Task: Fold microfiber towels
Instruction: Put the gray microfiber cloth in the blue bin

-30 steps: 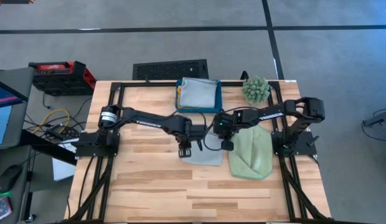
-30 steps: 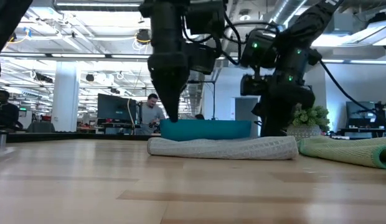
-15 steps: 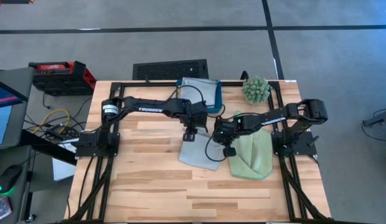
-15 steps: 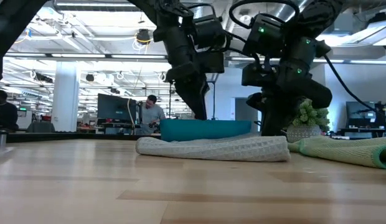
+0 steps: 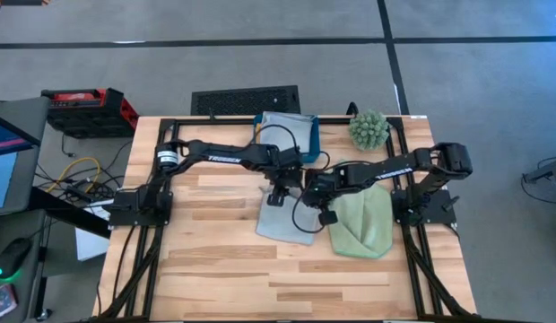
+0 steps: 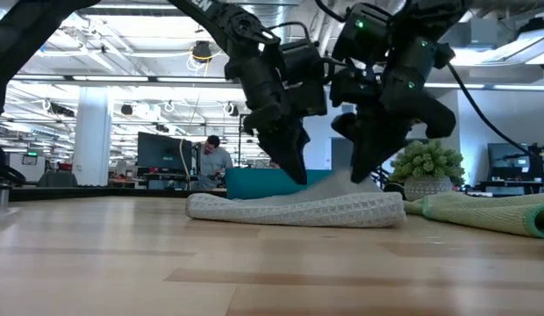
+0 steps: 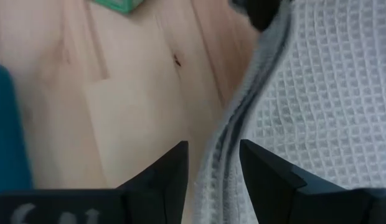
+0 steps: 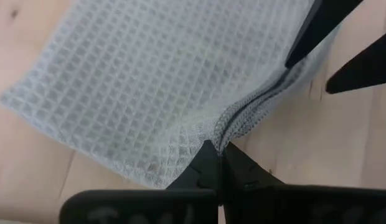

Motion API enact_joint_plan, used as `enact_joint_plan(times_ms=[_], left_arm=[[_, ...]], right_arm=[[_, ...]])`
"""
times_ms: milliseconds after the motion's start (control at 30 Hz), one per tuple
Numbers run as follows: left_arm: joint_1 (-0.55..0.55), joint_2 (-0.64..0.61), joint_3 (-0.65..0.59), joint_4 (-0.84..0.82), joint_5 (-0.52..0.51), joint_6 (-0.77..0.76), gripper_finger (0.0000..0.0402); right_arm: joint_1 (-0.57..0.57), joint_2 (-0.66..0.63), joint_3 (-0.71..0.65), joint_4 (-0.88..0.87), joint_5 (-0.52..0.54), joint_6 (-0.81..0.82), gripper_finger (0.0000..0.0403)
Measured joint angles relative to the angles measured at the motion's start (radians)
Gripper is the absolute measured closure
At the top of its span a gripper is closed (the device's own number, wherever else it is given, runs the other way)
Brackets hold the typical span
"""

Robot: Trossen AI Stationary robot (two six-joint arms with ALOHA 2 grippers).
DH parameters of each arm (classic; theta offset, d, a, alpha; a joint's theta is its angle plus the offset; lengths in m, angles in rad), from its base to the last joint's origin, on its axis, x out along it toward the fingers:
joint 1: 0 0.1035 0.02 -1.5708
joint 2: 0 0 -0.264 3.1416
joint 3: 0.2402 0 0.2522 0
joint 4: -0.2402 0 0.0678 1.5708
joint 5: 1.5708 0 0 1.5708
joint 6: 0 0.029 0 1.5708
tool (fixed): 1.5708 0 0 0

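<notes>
A folded towel (image 5: 287,218) lies on the middle of the counter (image 5: 215,269). A second towel (image 5: 363,224) lies just to its right. Far behind them the tray (image 5: 257,136) sits at the far edge of the counter, with another towel (image 5: 287,135) in it. The plant (image 5: 369,129) stands to the right of the tray. The left gripper (image 5: 277,194) and the right gripper (image 5: 319,203) are at the far edge of the middle towel.

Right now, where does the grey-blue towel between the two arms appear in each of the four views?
High view: grey-blue towel at table centre, below both tools.
Low view: flat roll across the middle, one edge lifted.
Left wrist view: fills the right side.
Right wrist view: fills the upper left.
Shared landmark: the green towel, lying beside it.
</notes>
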Motion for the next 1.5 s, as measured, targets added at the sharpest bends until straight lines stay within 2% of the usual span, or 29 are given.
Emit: enact_joint_plan(times_ms=[433,667,1100,1200,1433,1500], left_arm=[[0.003,0.038,-0.001,0.044,0.112,0.078,0.0265],[0.002,0.037,0.000,0.041,0.265,0.090,0.0265],[-0.001,0.099,0.004,0.018,0.086,0.115,0.0268],[-0.002,0.099,0.017,-0.048,0.065,0.108,0.0291],[0.008,0.091,0.030,-0.158,0.069,0.059,0.0382],[0.009,0.091,0.044,-0.185,0.063,0.041,0.0393]], right_arm=[[0.006,0.000,0.037,-0.009,-0.003,-0.035,0.0390],[0.005,-0.002,0.038,-0.005,-0.002,-0.036,0.0390],[0.005,-0.002,0.044,-0.017,0.001,-0.036,0.0388],[0.004,-0.002,0.043,-0.021,0.003,-0.036,0.0390],[0.003,0.000,0.043,-0.023,0.037,-0.033,0.0388],[0.003,0.000,0.044,-0.023,0.052,-0.032,0.0388]])
